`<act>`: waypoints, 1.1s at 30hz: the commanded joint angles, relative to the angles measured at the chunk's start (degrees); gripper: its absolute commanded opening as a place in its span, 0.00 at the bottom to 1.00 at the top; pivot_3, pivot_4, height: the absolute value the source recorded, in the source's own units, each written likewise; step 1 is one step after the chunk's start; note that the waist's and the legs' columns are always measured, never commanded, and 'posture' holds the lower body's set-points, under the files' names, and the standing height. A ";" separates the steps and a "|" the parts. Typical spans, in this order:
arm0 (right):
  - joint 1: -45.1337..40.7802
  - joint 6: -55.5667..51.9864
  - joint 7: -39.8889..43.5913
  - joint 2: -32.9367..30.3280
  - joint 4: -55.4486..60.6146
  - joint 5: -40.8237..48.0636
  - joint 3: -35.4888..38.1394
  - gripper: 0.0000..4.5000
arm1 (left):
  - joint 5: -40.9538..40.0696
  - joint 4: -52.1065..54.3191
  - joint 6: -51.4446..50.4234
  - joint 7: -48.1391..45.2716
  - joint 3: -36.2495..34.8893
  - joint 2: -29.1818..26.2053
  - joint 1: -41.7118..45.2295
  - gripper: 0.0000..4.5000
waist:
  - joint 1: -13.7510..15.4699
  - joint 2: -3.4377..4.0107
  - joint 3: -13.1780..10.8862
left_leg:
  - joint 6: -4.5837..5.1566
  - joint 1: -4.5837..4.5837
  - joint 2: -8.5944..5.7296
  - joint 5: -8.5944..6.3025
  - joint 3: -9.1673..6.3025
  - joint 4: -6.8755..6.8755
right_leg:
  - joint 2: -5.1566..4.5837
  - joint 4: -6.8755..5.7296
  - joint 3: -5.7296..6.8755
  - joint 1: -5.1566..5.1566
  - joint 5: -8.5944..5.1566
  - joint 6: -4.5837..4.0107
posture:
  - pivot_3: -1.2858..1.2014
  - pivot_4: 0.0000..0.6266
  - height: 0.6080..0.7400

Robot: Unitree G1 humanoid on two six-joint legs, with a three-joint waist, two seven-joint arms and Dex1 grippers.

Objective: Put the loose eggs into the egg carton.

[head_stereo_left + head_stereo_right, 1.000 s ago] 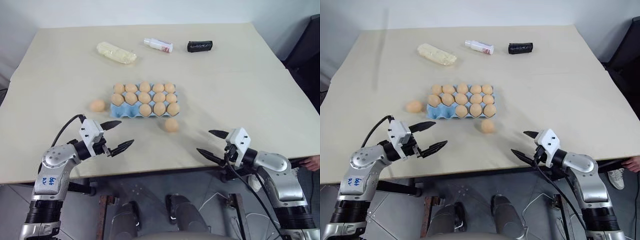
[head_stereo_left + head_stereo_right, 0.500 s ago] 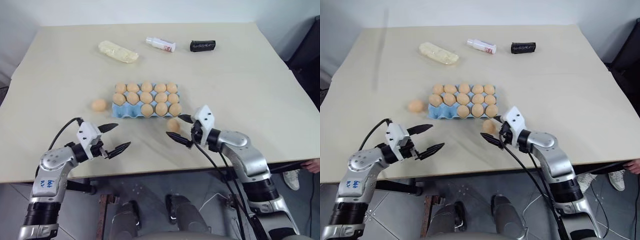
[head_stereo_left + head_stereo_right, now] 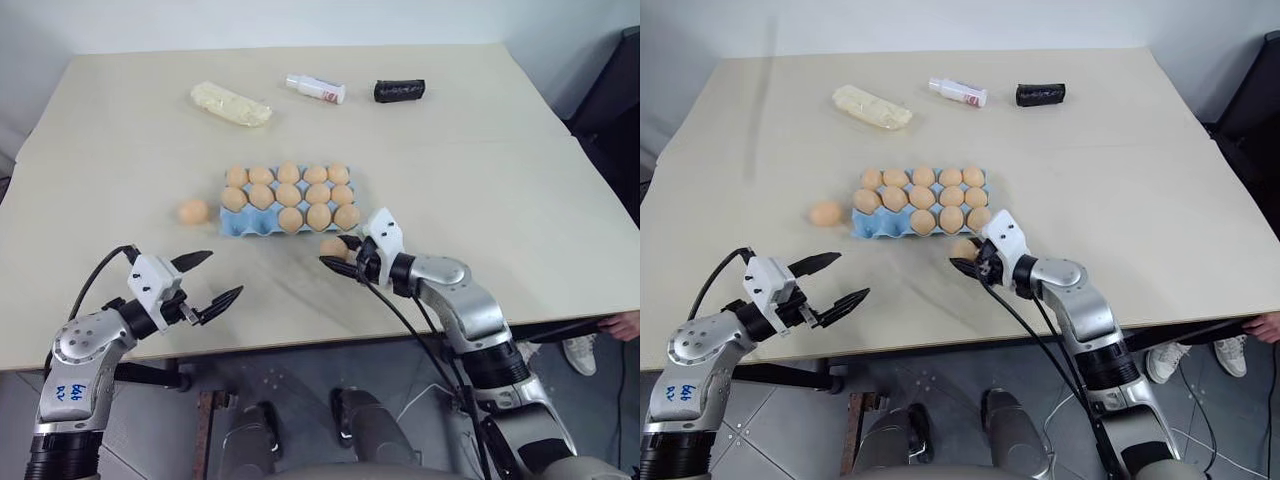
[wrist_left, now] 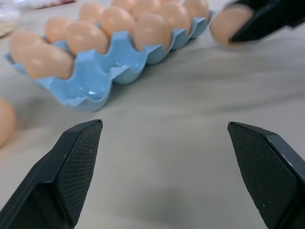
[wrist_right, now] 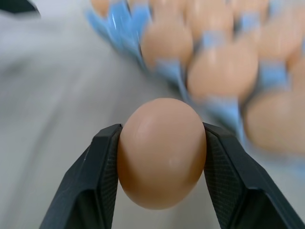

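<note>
Right claw grips a loose egg at frame centre, just below the egg carton. Left claw open, empty, lower left over worktop; second egg left of carton.

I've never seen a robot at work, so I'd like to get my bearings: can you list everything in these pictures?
table: one, beige, under everything.
egg carton: one, light blue, mid-table; two near-left cups empty.
eggs in carton: thirteen, tan-orange.
loose egg on table: one, tan-orange, left of the carton, apart from it.
held egg: one, tan-orange, at the carton's near right corner.
lumpy block: one, pale yellow, far left.
bottle: one, white, lying at the far side.
black roll: one, right of the bottle.
person's hand: one, right edge.
left gripper: black, open, near table edge.
right gripper: black, shut on the held egg.
</note>
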State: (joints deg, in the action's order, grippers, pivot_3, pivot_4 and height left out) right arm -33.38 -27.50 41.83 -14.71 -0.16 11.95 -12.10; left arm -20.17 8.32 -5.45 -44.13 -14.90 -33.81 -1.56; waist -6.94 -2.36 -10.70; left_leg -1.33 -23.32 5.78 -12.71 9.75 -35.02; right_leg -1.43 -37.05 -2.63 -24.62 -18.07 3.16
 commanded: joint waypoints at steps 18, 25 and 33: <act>-25.40 20.03 -3.81 19.70 -39.77 -6.33 -1.08 0.82 | -1.60 3.76 0.46 5.19 -5.07 2.25 -6.88 1.00 | -1.49 -0.02 0.01 | -0.07 -0.13 0.02 -0.04 0.05 0.08 | -0.03 0.10 0.07 -0.10 -0.01 -0.03 | 0.52 0.24 1.00; -17.56 19.67 2.05 13.19 -24.32 -3.28 1.30 0.99 | -2.31 4.61 -0.63 6.02 -5.16 1.89 -6.14 1.00 | -1.18 -0.03 0.02 | -0.10 -0.13 0.02 -0.05 -0.02 0.10 | -0.05 0.09 0.12 -0.08 -0.02 -0.03 | 0.52 0.24 1.00; 7.10 23.74 17.15 -4.85 -1.83 7.24 8.31 0.99 | -2.84 2.65 -1.29 8.04 -7.77 2.36 -6.05 1.00 | 0.07 -0.04 0.02 | -0.03 -0.24 -0.01 -0.15 -0.17 0.15 | -0.09 0.43 0.35 0.02 -0.03 -0.04 | 0.52 0.24 1.00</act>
State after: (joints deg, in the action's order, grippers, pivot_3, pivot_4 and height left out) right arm -27.72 -5.18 56.21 -18.07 -6.01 16.05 -6.17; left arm -22.23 10.50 -7.16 -37.01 -20.36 -31.63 -7.37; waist -6.87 -2.40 -10.68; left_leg -1.36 -23.54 5.79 -12.86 9.58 -34.88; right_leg -1.48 -36.62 -2.30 -24.59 -18.11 3.11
